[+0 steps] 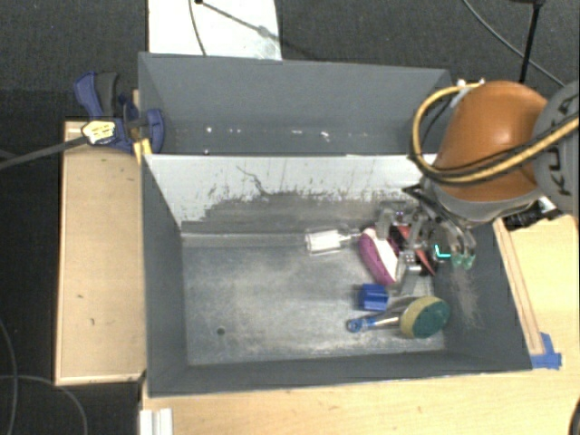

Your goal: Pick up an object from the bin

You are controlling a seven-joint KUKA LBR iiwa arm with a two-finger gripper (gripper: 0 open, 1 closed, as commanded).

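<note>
My end effector [410, 247] sits just beside a purple tube [374, 256] at the bin's [272, 333] right; spread or pinching, I can't tell. A blue block [371, 295] and a round disc [423, 316] crowd below.

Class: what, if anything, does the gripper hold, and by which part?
Cannot be told: the gripper sits low beside the pink oblong thing, any hold hidden.
</note>
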